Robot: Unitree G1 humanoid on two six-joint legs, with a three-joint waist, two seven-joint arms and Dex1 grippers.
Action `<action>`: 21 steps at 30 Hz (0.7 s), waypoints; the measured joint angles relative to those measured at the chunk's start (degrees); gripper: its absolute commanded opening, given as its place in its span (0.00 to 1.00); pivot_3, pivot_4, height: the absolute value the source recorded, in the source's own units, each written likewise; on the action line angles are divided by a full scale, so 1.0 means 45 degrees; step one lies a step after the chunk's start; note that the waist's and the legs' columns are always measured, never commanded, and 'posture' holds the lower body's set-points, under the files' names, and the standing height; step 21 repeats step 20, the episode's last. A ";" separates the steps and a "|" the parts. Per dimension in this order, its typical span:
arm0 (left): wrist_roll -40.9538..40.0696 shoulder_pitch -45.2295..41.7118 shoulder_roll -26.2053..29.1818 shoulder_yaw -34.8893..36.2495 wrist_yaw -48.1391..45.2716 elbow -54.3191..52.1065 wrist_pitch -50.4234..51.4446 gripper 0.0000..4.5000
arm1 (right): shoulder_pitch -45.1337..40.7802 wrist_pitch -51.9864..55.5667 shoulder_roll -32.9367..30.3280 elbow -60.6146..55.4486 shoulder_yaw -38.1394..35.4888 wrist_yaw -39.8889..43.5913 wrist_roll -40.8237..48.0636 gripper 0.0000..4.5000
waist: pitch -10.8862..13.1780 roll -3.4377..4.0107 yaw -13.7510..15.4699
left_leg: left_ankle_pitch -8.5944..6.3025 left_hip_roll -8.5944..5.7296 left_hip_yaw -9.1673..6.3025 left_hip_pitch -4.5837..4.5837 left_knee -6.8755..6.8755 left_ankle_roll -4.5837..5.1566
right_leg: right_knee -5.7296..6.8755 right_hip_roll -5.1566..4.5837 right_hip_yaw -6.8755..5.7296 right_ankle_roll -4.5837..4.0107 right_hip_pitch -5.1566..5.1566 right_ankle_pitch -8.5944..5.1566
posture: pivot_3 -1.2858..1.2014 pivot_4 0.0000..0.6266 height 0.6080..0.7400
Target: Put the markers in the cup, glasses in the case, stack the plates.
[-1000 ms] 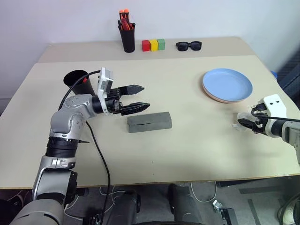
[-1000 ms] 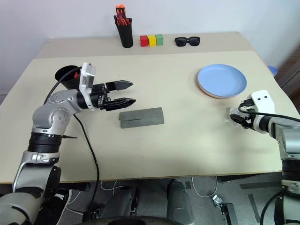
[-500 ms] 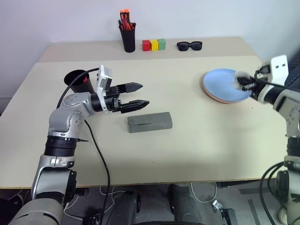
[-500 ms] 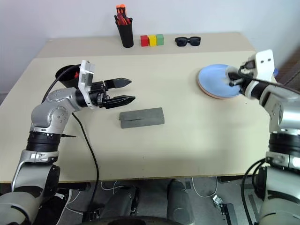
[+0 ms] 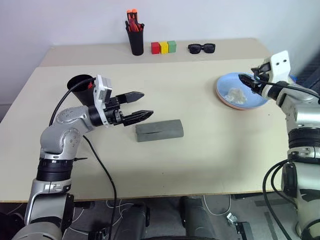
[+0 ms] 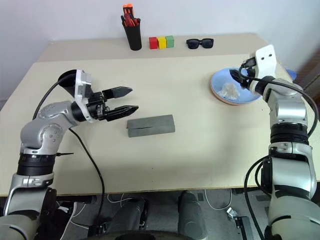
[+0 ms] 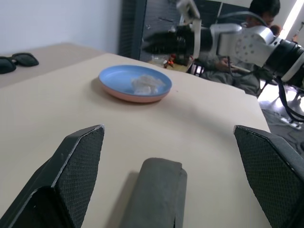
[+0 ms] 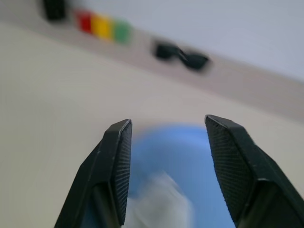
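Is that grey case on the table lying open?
No, the grey case lies shut and flat on the table, its lid down along its whole length.

The grey case (image 7: 154,197) is seen lying closed between the widely parted left gripper (image 7: 166,166) fingers. Beyond it, a crumpled clear object (image 7: 147,84) rests on the stacked blue-on-pink plates (image 7: 114,80), the right gripper (image 7: 156,43) held just above.
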 measured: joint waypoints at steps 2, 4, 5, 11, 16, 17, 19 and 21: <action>-0.0244 0.0484 0.0130 0.0087 0.0016 -0.0545 0.0152 1.00 | 0.0958 0.0771 0.0072 -0.2230 0.0093 0.1179 0.1151 0.54 | 0.0000 0.0000 0.0047 | -0.0001 0.0001 -0.0014 -0.0001 -0.0003 0.0001 | 0.0002 0.0001 -0.0004 -0.0001 0.0000 -0.0001 | 0.52 0.24 1.00; -0.0387 0.1207 0.0386 0.0228 0.0016 -0.1011 0.0252 1.00 | 0.2270 0.0853 -0.0077 -0.4261 0.0365 0.2263 0.1709 0.54 | 0.0000 0.0000 0.0151 | -0.0021 -0.0006 -0.0021 -0.0009 0.0005 0.0037 | -0.0002 -0.0002 -0.0004 0.0000 0.0005 -0.0001 | 0.52 0.24 1.00; -0.0441 0.1563 0.0567 0.0359 -0.0017 -0.1169 0.0292 1.00 | 0.2999 0.0785 -0.0199 -0.5074 0.0469 0.2649 0.1823 0.54 | -0.0002 -0.0003 0.0189 | -0.0034 -0.0008 -0.0022 -0.0009 0.0010 0.0059 | -0.0004 -0.0003 -0.0004 0.0000 0.0009 -0.0001 | 0.52 0.24 1.00; -0.0441 0.2956 0.0817 0.0962 -0.0245 -0.1599 -0.0584 1.00 | 0.5912 0.2214 -0.1414 -0.8527 0.0311 0.4458 0.3855 0.54 | -0.0002 -0.0001 0.0156 | -0.0036 -0.0002 -0.0014 0.0019 0.0016 0.0064 | 0.0008 -0.0002 -0.0004 -0.0002 0.0026 -0.0001 | 0.52 0.24 1.00; -0.0031 0.3828 0.1418 0.0935 -0.0633 -0.1615 -0.1221 1.00 | 0.7129 0.2139 -0.1556 -0.9608 0.0161 0.4319 0.3861 0.54 | -0.0005 -0.0001 0.0134 | -0.0037 0.0005 0.0003 0.0030 0.0015 0.0066 | 0.0007 0.0005 -0.0002 -0.0004 0.0035 -0.0001 | 0.52 0.24 1.00; 0.0037 0.3955 0.1487 0.0934 -0.0656 -0.1583 -0.1233 1.00 | 0.7184 0.2151 -0.1575 -0.9592 0.0188 0.4275 0.3784 0.54 | -0.0005 -0.0001 0.0145 | -0.0037 0.0003 0.0005 0.0029 0.0016 0.0066 | 0.0007 0.0002 -0.0001 -0.0004 0.0034 -0.0001 | 0.52 0.24 1.00; 0.0050 0.3992 0.1472 0.0942 -0.0623 -0.1538 -0.1324 1.00 | 0.7160 0.2229 -0.1705 -0.9587 0.0212 0.4264 0.3758 0.54 | -0.0005 -0.0002 0.0189 | -0.0037 0.0004 -0.0001 0.0026 0.0018 0.0065 | 0.0005 0.0002 -0.0004 -0.0004 0.0039 -0.0001 | 0.52 0.24 1.00; 0.0029 0.3988 0.1387 0.1048 -0.0532 -0.1540 -0.1462 1.00 | 0.7041 0.2228 -0.1751 -0.9587 0.0214 0.4296 0.3722 0.54 | -0.0005 -0.0002 0.0200 | -0.0037 0.0004 -0.0001 0.0027 0.0019 0.0065 | 0.0002 0.0002 -0.0003 -0.0004 0.0041 -0.0001 | 0.52 0.24 1.00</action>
